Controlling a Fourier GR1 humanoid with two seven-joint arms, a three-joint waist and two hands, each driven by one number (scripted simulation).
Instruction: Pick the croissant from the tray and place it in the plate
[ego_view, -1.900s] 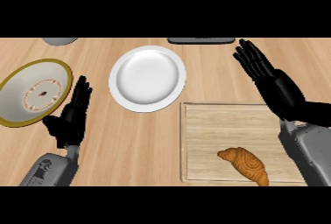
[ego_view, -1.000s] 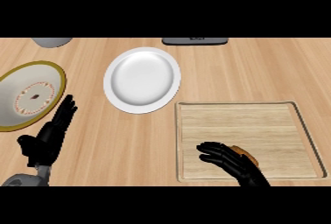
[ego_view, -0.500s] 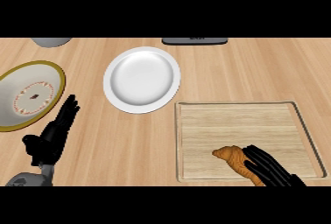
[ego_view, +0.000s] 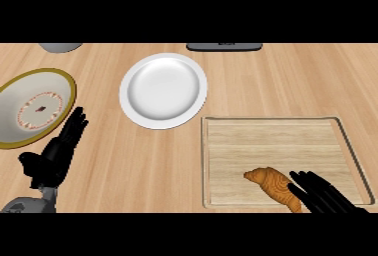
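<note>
Right hand (ego_view: 319, 196) rests against croissant (ego_view: 272, 185) on tray (ego_view: 280, 135).

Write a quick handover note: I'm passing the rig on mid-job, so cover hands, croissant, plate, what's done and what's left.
Right hand: open, fingers straight, lying beside the croissant at its right; not gripping.
Left hand: open, resting at the lower left, near the gold-rimmed plate.
Croissant: in the wooden tray, near its front edge.
White plate: nothing on it, left of and beyond the tray.
Done: approach only. Left: grasp, lift, place in the white plate.
</note>
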